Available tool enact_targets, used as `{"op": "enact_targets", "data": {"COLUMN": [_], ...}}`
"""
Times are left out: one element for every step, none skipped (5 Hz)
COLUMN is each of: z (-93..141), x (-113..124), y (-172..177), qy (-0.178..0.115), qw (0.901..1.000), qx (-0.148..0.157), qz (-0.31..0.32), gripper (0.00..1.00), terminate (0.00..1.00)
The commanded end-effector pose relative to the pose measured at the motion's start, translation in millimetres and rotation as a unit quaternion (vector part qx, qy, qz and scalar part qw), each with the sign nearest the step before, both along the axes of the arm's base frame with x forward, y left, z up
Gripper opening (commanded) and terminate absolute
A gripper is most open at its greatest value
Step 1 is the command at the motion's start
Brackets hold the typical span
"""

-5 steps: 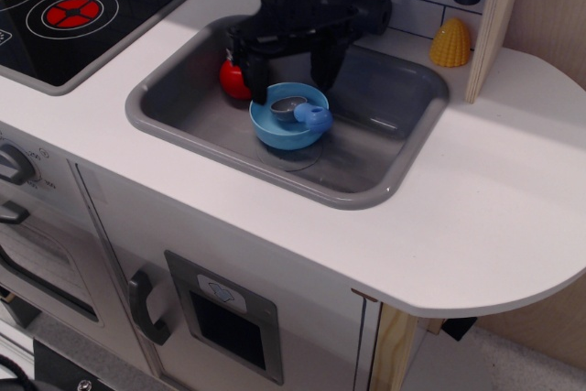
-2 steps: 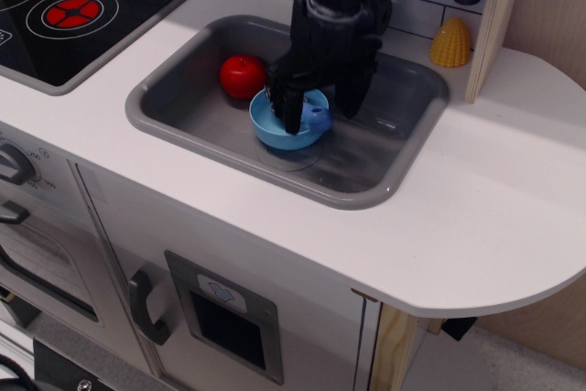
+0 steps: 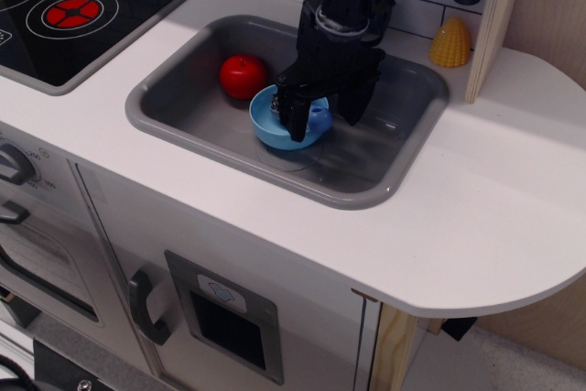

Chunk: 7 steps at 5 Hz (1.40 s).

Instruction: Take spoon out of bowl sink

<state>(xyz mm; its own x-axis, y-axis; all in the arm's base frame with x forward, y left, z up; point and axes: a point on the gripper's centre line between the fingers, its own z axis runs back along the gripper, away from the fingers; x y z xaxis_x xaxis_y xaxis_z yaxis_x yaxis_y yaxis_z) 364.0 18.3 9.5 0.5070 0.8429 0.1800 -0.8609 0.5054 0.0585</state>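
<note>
The light blue bowl (image 3: 273,122) sits in the middle of the grey sink (image 3: 183,107). The spoon lies in it; only its blue handle (image 3: 319,114) shows at the bowl's right rim, and the scoop is hidden behind my gripper. My black gripper (image 3: 322,122) is lowered over the bowl with its jaws open. One finger (image 3: 296,119) is inside the bowl left of the handle, the other (image 3: 353,107) is outside to the right.
A red toy apple (image 3: 242,75) lies in the sink left of the bowl. A black stovetop (image 3: 64,6) with red rings is at the left. A yellow corn-like toy (image 3: 451,43) stands behind the sink by a wooden post (image 3: 494,16).
My gripper has moved right and down over the bowl, uncovering the red toy apple. Its fingers now straddle the spoon's handle and hide the scoop.
</note>
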Motion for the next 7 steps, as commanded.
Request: {"op": "enact_targets", "data": {"z": [11, 15, 17, 28, 44, 56, 68], "x": [18, 19, 18, 18, 15, 12, 6], "y": [-3, -1, 2, 10, 20, 25, 25], "qy": [-0.026, -0.027, -0.03, -0.033, -0.037, -0.035, -0.055], "qw": [0.9996, 0.9995, 0.9994, 0.9991, 0.9987, 0.999, 0.9985], "qx": [0.013, 0.009, 0.014, 0.008, 0.002, -0.008, 0.005], "qz": [0.006, 0.013, 0.014, 0.024, 0.033, 0.027, 0.004], "gripper": [1.0, 0.0, 0.0, 0.0, 0.0, 0.0, 0.0], "terminate": [0.0, 0.0, 0.0, 0.0, 0.0, 0.0, 0.0]}}
